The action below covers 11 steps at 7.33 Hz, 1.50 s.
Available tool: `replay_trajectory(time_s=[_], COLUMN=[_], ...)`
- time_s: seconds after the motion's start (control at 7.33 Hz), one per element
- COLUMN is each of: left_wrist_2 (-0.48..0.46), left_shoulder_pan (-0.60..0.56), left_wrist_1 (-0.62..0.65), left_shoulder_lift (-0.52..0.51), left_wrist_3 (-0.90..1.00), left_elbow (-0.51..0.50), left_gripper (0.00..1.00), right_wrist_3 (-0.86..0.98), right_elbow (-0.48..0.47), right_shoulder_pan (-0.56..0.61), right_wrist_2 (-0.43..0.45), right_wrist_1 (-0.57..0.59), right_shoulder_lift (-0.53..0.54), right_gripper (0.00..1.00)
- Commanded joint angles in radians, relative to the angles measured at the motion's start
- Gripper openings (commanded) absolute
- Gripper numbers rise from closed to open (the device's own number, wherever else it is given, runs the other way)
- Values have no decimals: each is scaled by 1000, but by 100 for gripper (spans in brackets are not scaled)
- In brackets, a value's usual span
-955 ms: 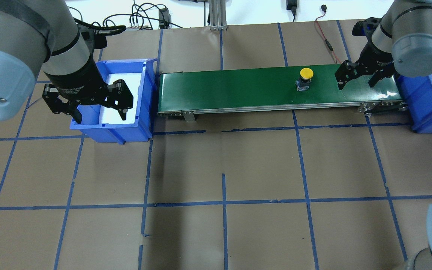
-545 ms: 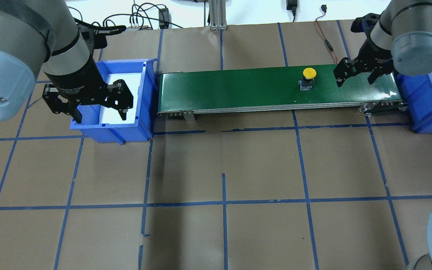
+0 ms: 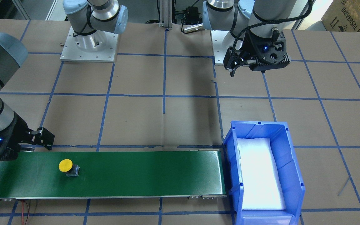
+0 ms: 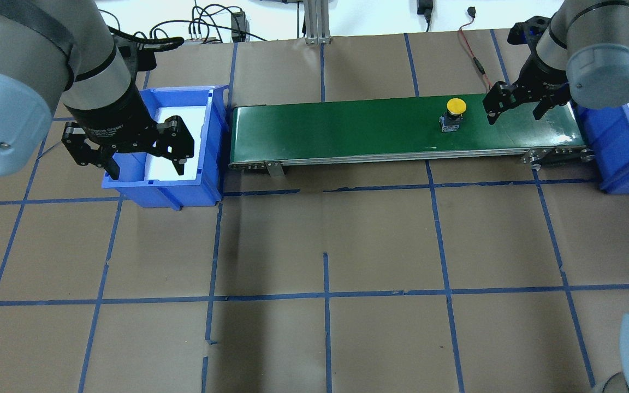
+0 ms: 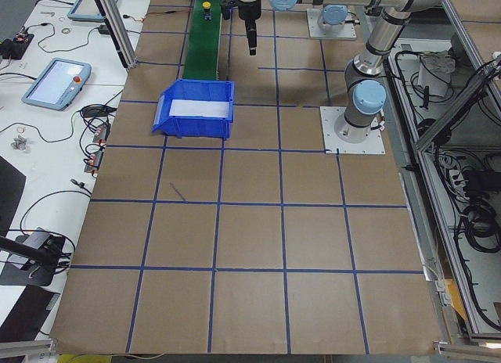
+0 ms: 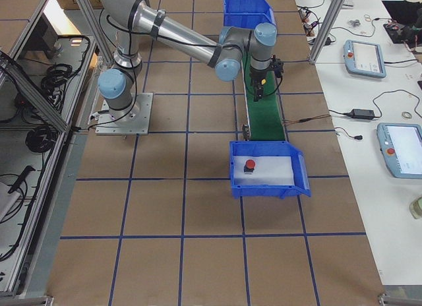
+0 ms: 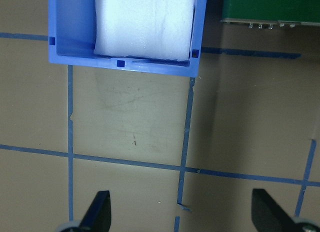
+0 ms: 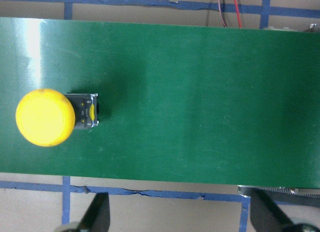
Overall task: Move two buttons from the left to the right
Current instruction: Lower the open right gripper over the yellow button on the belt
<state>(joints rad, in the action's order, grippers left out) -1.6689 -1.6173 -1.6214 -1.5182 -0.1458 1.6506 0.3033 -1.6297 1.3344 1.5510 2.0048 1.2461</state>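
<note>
A: Overhead view, first entry?
B: Right gripper (image 4: 514, 112): jaws wide, nothing held, above the green belt (image 4: 336, 128). Yellow button (image 4: 452, 113): on the belt, just beside it on the left-arm side, outside the jaws.
A: Left gripper (image 4: 146, 170)?
B: Spread wide, empty.
A: Left wrist view?
B: Left blue bin (image 7: 125, 62), white foam (image 7: 145, 22) inside, ahead of the fingertips; table (image 7: 225, 142) beneath them.
A: Right wrist view?
B: Yellow button ahead, left of the fingers.
A: Right side view?
B: Red button (image 6: 250, 165): in right blue bin (image 6: 300, 181), well apart from the right gripper.
</note>
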Motion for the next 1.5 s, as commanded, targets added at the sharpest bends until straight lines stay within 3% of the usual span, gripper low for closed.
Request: replay_trajectory(time_s=[0.0,0.41,1.36], left_wrist_2=[0,0,0], left_shoulder_pan=[0,0,0], left_wrist_1=[0,0,0], left_shoulder_lift=[0,1,1], left_wrist_3=[0,0,0], left_elbow=[0,0,0], left_gripper=[100,100,100], right_wrist_3=[-51,-107,-141], right_elbow=[5,94,90], right_shoulder_pan=[0,0,23], right_wrist_2=[-3,-52,-100], right_wrist_1=[70,92,89], right_shoulder_lift=[-19,-71,-96], right_gripper=[100,100,100])
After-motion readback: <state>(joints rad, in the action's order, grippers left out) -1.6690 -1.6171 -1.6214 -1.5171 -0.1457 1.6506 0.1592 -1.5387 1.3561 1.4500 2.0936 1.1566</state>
